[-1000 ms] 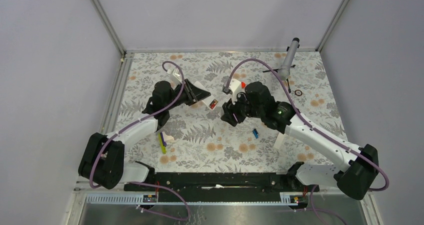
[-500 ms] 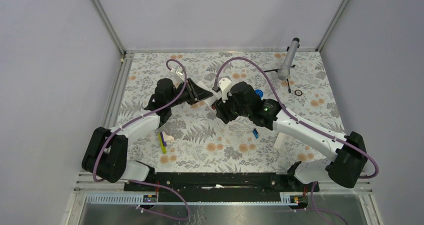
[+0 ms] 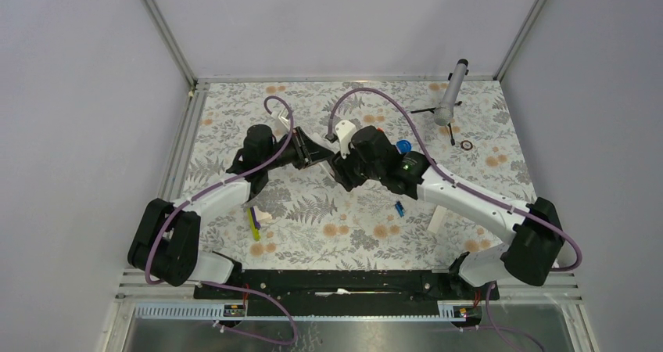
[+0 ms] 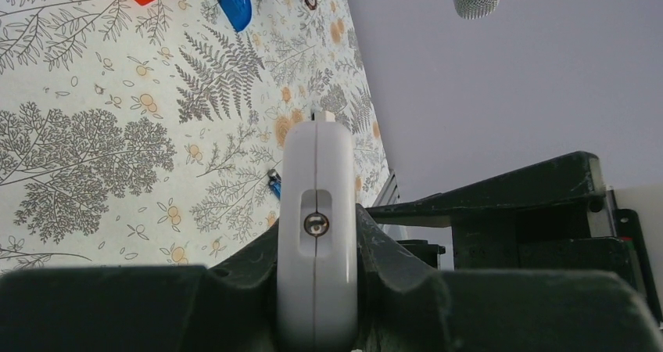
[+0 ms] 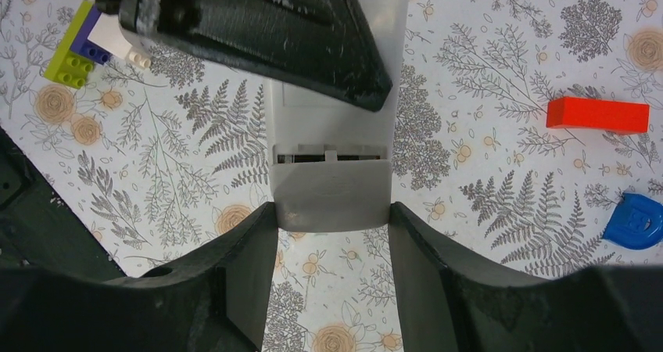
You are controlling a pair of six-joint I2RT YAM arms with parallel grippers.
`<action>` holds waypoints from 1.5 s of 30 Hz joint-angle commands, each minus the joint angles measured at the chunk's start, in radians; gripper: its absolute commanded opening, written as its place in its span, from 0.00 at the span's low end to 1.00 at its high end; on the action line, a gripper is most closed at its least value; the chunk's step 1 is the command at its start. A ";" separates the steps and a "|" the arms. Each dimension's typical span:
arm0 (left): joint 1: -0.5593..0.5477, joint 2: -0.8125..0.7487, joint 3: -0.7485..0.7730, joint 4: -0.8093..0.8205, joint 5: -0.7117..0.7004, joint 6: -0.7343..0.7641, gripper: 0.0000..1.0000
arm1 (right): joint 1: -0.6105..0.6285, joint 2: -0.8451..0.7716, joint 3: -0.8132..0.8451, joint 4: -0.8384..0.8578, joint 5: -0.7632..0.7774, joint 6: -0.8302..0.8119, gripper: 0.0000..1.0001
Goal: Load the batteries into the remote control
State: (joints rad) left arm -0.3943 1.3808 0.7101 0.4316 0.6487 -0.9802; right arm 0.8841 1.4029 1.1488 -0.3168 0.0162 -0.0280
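Note:
My left gripper [image 4: 317, 220] is shut on the light-grey remote control [image 4: 317, 172] and holds it above the mat, its far end pointing at the right arm. In the right wrist view the remote's body [image 5: 328, 121] sticks out from under the left gripper's black finger [image 5: 258, 31]. A grey end piece [image 5: 332, 195], which looks like the battery cover, meets the body at a dark slit. My right gripper [image 5: 332, 215] is shut on that piece, one fingertip on each side. From above, the left gripper [image 3: 311, 150] and the right gripper [image 3: 342, 167] meet mid-table. A tiny blue battery [image 3: 399, 208] lies on the mat.
A red block [image 5: 598, 115] and a round blue cap [image 5: 637, 220] lie right of the grippers. Toy bricks [image 5: 78, 51] sit to the left. A microphone on a stand [image 3: 449, 94] and a small ring [image 3: 467, 145] are at the back right, and a yellow-green stick [image 3: 253, 223] is near the left arm.
The right arm has moved a little to the left and brought its gripper closer to the remote's free end. The left gripper has shifted only slightly. Neither gripper's jaws changed.

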 commanded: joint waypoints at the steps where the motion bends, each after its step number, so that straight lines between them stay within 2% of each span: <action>1: -0.005 -0.042 0.002 0.029 0.032 0.007 0.00 | 0.010 0.035 0.075 0.016 0.030 0.016 0.50; 9: -0.005 -0.064 0.007 -0.001 0.015 0.032 0.00 | 0.014 0.062 0.103 -0.023 0.013 0.006 0.50; 14: -0.005 -0.083 -0.005 0.003 -0.005 0.058 0.00 | 0.013 0.066 0.126 -0.088 -0.050 -0.003 0.51; 22: -0.005 -0.095 -0.038 0.081 0.010 0.058 0.00 | 0.014 0.093 0.146 -0.098 -0.073 -0.007 0.51; 29: -0.005 -0.098 -0.053 0.134 0.017 0.049 0.00 | 0.014 0.100 0.147 -0.114 -0.082 -0.014 0.51; 45: -0.006 -0.113 -0.053 0.104 -0.026 0.061 0.00 | 0.013 0.120 0.157 -0.122 -0.058 -0.033 0.52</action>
State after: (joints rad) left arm -0.3950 1.3106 0.6495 0.4496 0.6212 -0.9264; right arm 0.8894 1.5085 1.2602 -0.4362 -0.0460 -0.0479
